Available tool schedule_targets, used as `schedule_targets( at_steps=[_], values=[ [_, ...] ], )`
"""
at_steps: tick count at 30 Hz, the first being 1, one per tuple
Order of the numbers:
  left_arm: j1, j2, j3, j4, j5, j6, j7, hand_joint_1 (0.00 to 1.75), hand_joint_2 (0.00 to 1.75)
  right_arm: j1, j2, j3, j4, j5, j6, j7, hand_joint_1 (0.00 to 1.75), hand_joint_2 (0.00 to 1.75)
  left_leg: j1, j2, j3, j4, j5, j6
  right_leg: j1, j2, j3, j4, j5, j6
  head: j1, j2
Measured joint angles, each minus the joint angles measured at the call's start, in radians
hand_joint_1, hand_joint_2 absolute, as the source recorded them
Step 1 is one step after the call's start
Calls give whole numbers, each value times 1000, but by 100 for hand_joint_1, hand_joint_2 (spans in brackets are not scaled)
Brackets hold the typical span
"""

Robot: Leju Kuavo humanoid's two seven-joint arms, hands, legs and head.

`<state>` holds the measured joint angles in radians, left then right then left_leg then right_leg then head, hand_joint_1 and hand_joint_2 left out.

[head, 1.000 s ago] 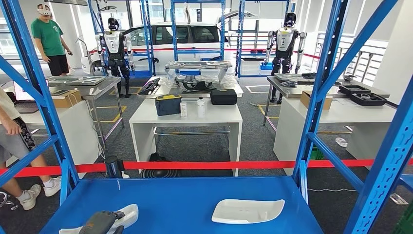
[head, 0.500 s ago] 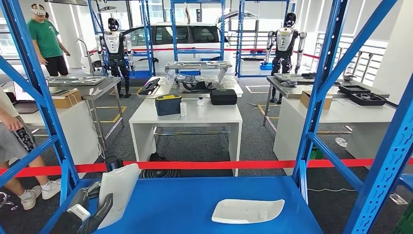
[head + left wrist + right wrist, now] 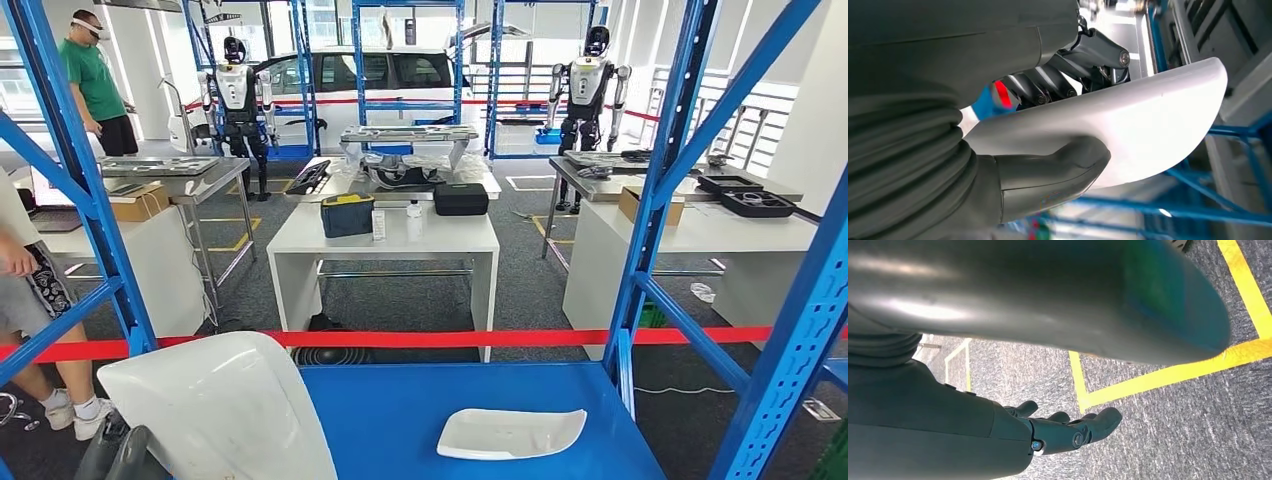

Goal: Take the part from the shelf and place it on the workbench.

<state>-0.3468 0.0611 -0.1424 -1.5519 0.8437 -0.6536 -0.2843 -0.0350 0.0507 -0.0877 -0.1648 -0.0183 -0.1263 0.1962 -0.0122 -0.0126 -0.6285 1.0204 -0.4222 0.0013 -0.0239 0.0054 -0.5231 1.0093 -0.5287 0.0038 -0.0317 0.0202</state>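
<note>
The left hand [image 3: 1048, 125] is raised and closed on the white part [image 3: 225, 410], thumb pressed on one face, dark fingers [image 3: 1048, 85] on the other. The right hand [image 3: 1058, 430] is hung low, fingers loosely curled, nothing held.

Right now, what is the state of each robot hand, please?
Left robot hand: holding the white part, thumb on one face, fingers behind.
Right robot hand: holding nothing, hanging over the floor, fingers loosely curled; open or closed cannot be told.
</note>
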Motion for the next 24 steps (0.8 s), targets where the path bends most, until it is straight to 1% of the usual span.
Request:
schedule_targets(
  at_steps=[2, 4, 6, 7, 8, 9, 10, 11, 12, 13, 14, 15, 16, 17, 18, 19, 21, 22, 23, 24],
  values=[
    [17, -9, 2, -4, 40, -17, 20, 175, 175, 0, 0, -2, 0, 0, 0, 0, 0, 0, -2, 0, 0, 3, -3, 4, -2, 0, 1, 0, -1, 4, 0, 0],
    [26, -15, 6, -9, 47, -22, 26, 175, 175, 0, 0, -4, 0, 0, 0, 0, 0, 0, -5, 0, 0, 5, -6, 10, -5, 0, 3, -3, -2, 10, 0, 0],
    [29, -19, 8, -15, 49, -23, 28, 175, 175, -1, 1, -6, 0, 0, 0, 0, 0, 0, -2, 0, 5, -4, -5, 17, -5, -1, 7, -3, -5, 17, 0, 0],
    [30, -22, 9, -18, 50, -24, 29, 175, 175, -1, 1, -7, 0, 0, 0, 0, 0, 0, 1, 1, 10, -10, -3, 22, -4, -1, 2, 12, -15, 19, 0, 0],
    [31, -24, 10, -20, 51, -24, 30, 175, 175, -1, 1, -7, 0, 0, 0, 0, 0, 0, 4, 2, 14, -16, -2, 27, -3, -1, -14, 48, -36, 19, 0, 0],
    [33, -27, 11, -22, 53, -25, 30, 175, 175, -1, 1, -8, 0, 0, 0, 0, 0, 0, 5, 4, 16, -18, -1, 30, -2, -1, -43, 106, -67, 18, 1, 0],
    [35, -29, 12, -23, 54, -25, 31, 175, 175, -1, 1, -8, 0, 0, 0, 0, 0, 0, 4, 5, 17, -18, -3, 33, -1, -1, -82, 178, -101, 17, 1, 0],
    [37, -31, 13, -23, 54, -25, 32, 175, 175, 0, 1, -8, 0, 0, 0, 1, 0, 0, 3, 6, 17, -18, -4, 34, -1, -1, -120, 246, -125, 16, 1, 0],
    [40, -33, 13, -23, 55, -25, 32, 175, 175, 1, 1, -8, 0, 0, 0, 1, 0, 0, 1, 6, 17, -16, -5, 34, 0, -1, -146, 288, -130, 16, 1, 0],
    [42, -35, 13, -23, 55, -25, 32, 175, 175, 1, 1, -8, 0, 0, 0, 1, 0, 0, 1, 6, 17, -14, -7, 33, 0, -1, -154, 291, -113, 14, 1, 0],
    [44, -35, 13, -23, 55, -25, 32, 175, 175, 1, 0, -8, 0, 0, 0, 1, 0, 0, 2, 5, 17, -11, -9, 30, 0, -2, -141, 251, -78, 12, 1, 0],
    [45, -36, 14, -23, 55, -25, 32, 175, 175, 1, 0, -9, 0, 0, 0, 1, 0, 0, 2, 5, 17, -7, -12, 27, 0, -2, -111, 180, -36, 10, 1, 0],
    [45, -37, 14, -23, 55, -26, 32, 175, 175, 0, 0, -9, 0, 0, 0, 1, 0, 0, 2, 4, 17, -2, -15, 22, 1, -3, -80, 116, -5, 7, 1, 0],
    [46, -38, 14, -23, 55, -26, 33, 175, 175, 0, 0, -10, 0, 0, 0, 1, 0, 0, 2, 3, 16, 2, -18, 16, 4, -3, -58, 68, 18, 4, 1, 0],
    [46, -38, 14, -23, 55, -26, 33, 175, 175, 0, 0, -11, 0, 0, 0, 1, 0, 0, 2, 2, 16, 8, -19, 9, 6, -3, -46, 43, 26, 0, 1, 0],
    [47, -39, 14, -23, 56, -27, 33, 175, 175, 0, 0, -12, 0, 0, 0, 1, 0, 0, 1, 2, 16, 10, -18, 3, 9, -3, -48, 43, 25, -5, 1, 0],
    [47, -39, 15, -24, 69, -33, 37, 175, 175, -1, 0, -14, 0, 0, 1, 0, 0, 0, 2, 1, 13, 15, -16, -12, 8, -2, -50, 36, 30, -17, 1, 0],
    [48, -39, 16, -24, 80, -38, 41, 175, 175, -1, 1, -15, 0, 0, 1, -1, 0, 0, 3, 1, 8, 23, -27, -19, 7, -2, -52, 33, 35, -25, 0, 0],
    [50, -40, 18, -24, 90, -43, 44, 175, 175, -1, 0, -15, 0, 0, 0, -2, 0, 0, 5, 2, -3, 49, -50, -26, 5, -3, -55, 29, 40, -33, 0, 0],
    [53, -41, 19, -25, 97, -48, 47, 175, 175, -1, 0, -15, 0, 0, 0, -3, 0, 0, 8, 3, -21, 95, -86, -33, 5, -5, -58, 27, 44, -39, -1, 0]
  ],
)
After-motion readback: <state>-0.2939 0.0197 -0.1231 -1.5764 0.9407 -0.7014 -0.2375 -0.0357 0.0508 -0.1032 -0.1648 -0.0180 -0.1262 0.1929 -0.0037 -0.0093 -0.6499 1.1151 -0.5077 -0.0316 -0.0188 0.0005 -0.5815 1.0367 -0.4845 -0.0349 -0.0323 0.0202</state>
